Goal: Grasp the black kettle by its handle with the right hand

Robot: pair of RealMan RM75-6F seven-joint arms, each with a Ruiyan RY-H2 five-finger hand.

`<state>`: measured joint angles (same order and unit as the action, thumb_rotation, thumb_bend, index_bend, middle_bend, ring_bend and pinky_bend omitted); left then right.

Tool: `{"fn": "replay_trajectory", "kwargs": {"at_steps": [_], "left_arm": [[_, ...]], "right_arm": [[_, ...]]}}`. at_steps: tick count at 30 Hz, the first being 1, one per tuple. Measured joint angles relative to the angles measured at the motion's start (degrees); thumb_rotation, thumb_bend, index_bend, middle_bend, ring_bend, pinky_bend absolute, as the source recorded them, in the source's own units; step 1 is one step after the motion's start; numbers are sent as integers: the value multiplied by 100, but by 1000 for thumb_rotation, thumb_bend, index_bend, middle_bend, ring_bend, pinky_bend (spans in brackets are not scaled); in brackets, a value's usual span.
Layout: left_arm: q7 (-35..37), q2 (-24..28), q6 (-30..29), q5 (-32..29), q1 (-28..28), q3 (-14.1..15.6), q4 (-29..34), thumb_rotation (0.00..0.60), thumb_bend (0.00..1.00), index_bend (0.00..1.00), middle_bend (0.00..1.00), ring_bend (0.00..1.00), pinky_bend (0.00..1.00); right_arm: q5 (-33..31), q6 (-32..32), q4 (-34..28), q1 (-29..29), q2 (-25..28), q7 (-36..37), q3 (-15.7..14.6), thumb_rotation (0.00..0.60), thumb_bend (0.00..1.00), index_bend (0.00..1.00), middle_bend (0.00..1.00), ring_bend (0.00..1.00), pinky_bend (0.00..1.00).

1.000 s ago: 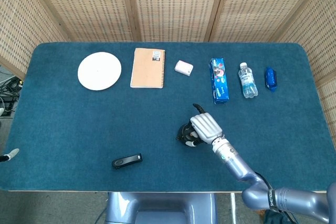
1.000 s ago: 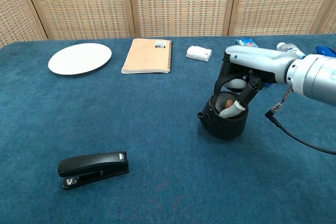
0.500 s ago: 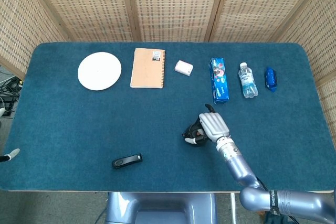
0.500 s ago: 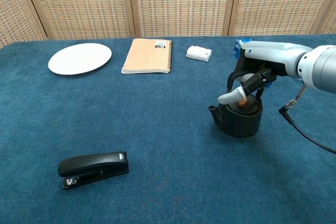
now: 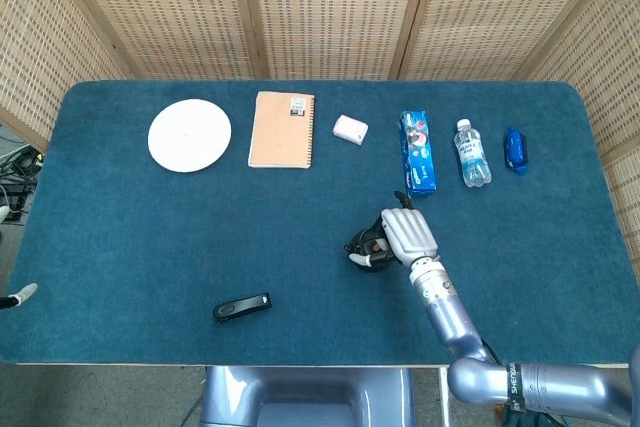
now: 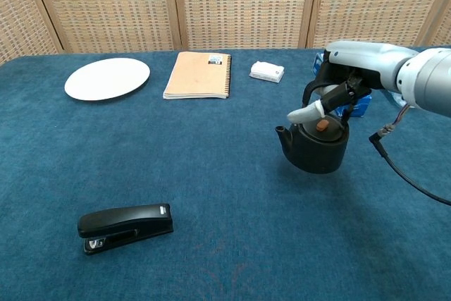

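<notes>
Chest view: one black kettle (image 6: 315, 148), one stapler (image 6: 125, 227).

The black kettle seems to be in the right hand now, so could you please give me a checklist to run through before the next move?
1. Right hand holds the black kettle by its handle: ok.
2. Kettle clear of the table: appears lifted in the chest view; cannot tell for certain.
3. Kettle level, spout pointing left: ok.
4. Lid with its brown knob seated: ok.
5. Blue box behind the hand untouched: ok.
6. Left hand clear of the kettle: ok, only a tip at the head view's left edge.
</notes>
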<state>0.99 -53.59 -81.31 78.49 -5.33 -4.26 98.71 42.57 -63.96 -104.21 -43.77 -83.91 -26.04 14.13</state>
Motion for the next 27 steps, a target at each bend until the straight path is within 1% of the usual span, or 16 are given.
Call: {"fn": "replay_trajectory", "kwargs": {"at_steps": [3,5,6,10,13,16,18,20,21,27], "left_arm": [[4,2,-4,-4,3,-3,1,600,0,0,0,0,0],[7,3,-3,0,3,-1,-2,600,0,0,0,0,0],[3,3,-3,4,2,0,-2,600,0,0,0,0,0],[-1,2,-5,12,2,2,1,600,0,0,0,0,0],[4,4,-10,10,5,1,1,600,0,0,0,0,0],[0,3,-16,15,7,2,2,600,0,0,0,0,0],[-3,2,-15,14,7,1,3,600,0,0,0,0,0],[-3,2,-14,15,6,2,3,600,0,0,0,0,0],[-4,1,-15,18,6,2,3,600,0,0,0,0,0],[0,2,-21,18,9,1,4,600,0,0,0,0,0]], "right_arm": [[-35,-10,-2,-6,1,-31,-10,406,709,1000,1000,1000,87],[-46,-6,-4,-3,3,-11,-11,405,779,1000,1000,1000,87],[-36,-5,0,2,4,13,-12,408,798,1000,1000,1000,91],[-21,-2,12,21,16,64,-23,409,814,1000,1000,1000,104],[-10,-26,40,21,16,46,-33,428,865,1000,1000,1000,156],[32,-49,71,27,3,60,-38,474,930,1000,1000,1000,380],[144,-105,105,48,-29,100,-43,514,965,1000,1000,1000,592],[270,-165,145,70,-64,129,-56,561,979,1000,1000,999,736],[334,-200,167,84,-85,147,-63,579,980,1000,1000,998,793],[528,-298,250,142,-157,163,-92,597,987,1000,1000,998,860]]}}
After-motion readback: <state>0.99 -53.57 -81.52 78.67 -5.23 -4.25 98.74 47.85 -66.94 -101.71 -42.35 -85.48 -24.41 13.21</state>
